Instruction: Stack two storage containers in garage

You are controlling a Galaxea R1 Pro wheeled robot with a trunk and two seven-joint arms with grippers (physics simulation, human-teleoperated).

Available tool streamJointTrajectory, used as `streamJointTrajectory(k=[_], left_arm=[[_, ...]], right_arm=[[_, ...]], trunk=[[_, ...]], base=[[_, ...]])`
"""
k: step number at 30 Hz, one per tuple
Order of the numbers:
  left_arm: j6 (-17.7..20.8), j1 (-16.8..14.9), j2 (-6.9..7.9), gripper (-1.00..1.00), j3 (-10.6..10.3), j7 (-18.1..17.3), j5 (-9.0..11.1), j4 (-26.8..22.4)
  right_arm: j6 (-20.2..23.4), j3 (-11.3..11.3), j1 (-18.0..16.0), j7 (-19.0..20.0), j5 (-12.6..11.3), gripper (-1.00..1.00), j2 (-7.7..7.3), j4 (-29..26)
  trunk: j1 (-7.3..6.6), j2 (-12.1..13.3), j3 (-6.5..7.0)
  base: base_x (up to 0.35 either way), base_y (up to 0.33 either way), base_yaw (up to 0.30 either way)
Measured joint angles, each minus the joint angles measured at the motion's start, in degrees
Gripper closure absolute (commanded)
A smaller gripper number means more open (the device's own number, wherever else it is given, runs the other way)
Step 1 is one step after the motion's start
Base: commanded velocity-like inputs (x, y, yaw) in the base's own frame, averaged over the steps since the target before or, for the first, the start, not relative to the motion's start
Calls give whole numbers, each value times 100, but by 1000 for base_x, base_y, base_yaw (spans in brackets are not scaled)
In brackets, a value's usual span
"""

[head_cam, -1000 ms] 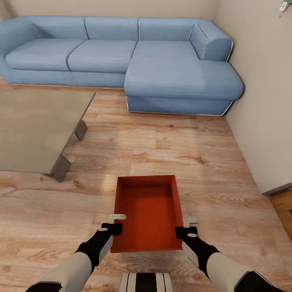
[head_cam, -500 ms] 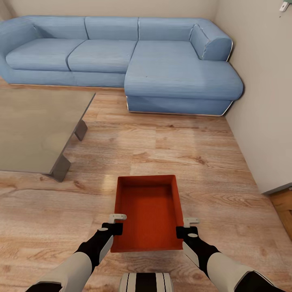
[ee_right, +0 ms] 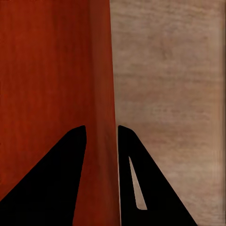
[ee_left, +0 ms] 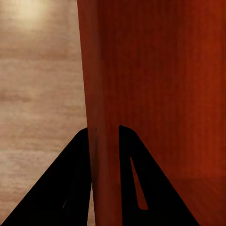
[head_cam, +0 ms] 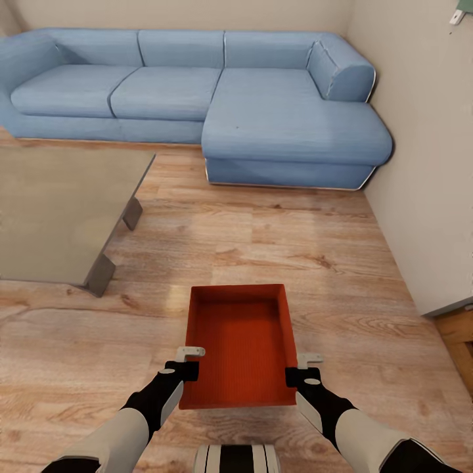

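Head view. One storage container (head_cam: 238, 345), orange-red, lidless, ribbed inside, held level in front of the trunk above the wood-plank floor (head_cam: 276, 243) of the living room. Long axis runs straight away from the robot; short near wall faces the trunk. Left pincer (head_cam: 186, 362) grips the left long wall near its near corner; right pincer (head_cam: 303, 369) grips the right long wall at the matching spot. The two arms are equally near, one to each side, so the box lies between the pincers, not ahead of either. Blue corner sofa (head_cam: 217, 98) stands well beyond; a low grey coffee table (head_cam: 62, 210) stands at far left, apart from the box. The second container is not to be located from this view.

Left wrist view. The thin red wall of the storage container (ee_left: 101, 94) passes upright between the two black fingers (ee_left: 70, 183) of the left pincer; fingers drawn narrow, touching the wall on both faces. Held firm, by appearance.

Right wrist view. Same arrangement mirrored: the container wall (ee_right: 101, 94) runs between the dark fingers (ee_right: 141, 183) of the right pincer, closed narrow upon it.

Judgement. The carry to the garage depends on both pincers keeping the opposite long walls level; uneven motion of either arm would likely tilt the box.
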Motion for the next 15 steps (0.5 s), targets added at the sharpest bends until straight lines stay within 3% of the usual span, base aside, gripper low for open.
streamJointTrajectory(k=[15], left_arm=[[3, 0, 2, 100, 25, -17, -25, 0]], right_arm=[[4, -8, 0, -2, 5, 100, 5, 1]], trunk=[[-329, 602, 269]], base=[[0, 0, 0]])
